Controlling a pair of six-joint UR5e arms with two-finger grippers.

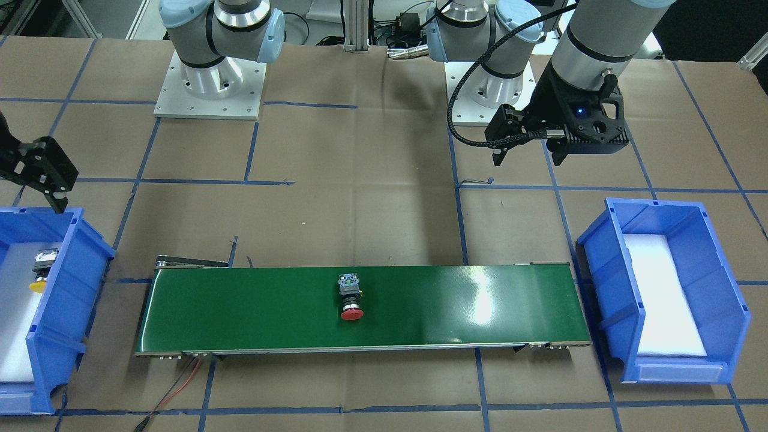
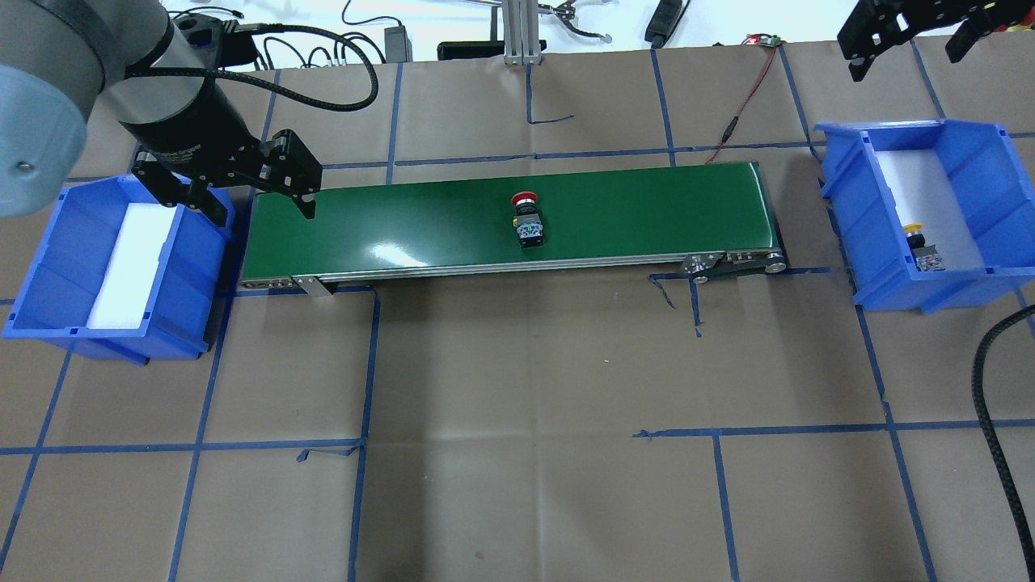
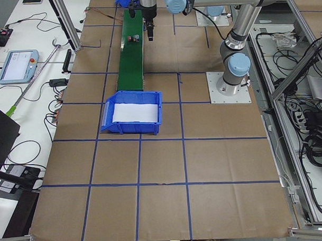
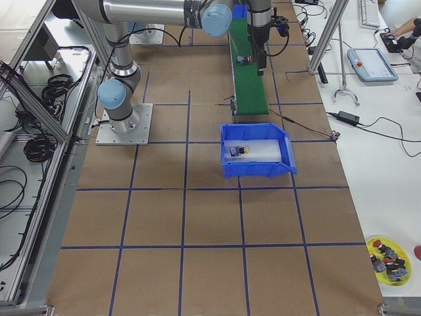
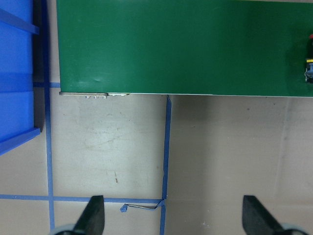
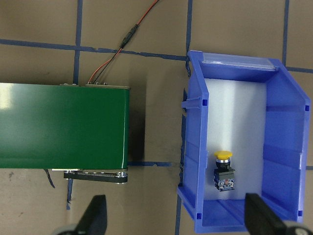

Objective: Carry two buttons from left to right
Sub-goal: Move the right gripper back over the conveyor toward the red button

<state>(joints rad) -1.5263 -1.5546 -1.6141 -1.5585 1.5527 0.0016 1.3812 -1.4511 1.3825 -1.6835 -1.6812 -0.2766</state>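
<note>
The red button (image 2: 526,218) lies on its side near the middle of the green conveyor belt (image 2: 404,226), also seen at the right edge of the left wrist view as the red button (image 5: 309,58). The yellow button (image 2: 922,246) lies inside the right blue bin (image 2: 982,178), and the right wrist view shows this yellow button (image 6: 224,169) from above. My left gripper (image 2: 263,210) hangs open and empty over the table beside the belt. My right gripper (image 2: 906,61) is open and empty, high beyond the right bin.
The left blue bin (image 2: 48,267) holds only a white foam liner. A red and black wire (image 2: 744,97) runs from the belt's far right corner. Blue tape lines grid the brown table. Both arm bases (image 1: 210,84) stand behind the belt.
</note>
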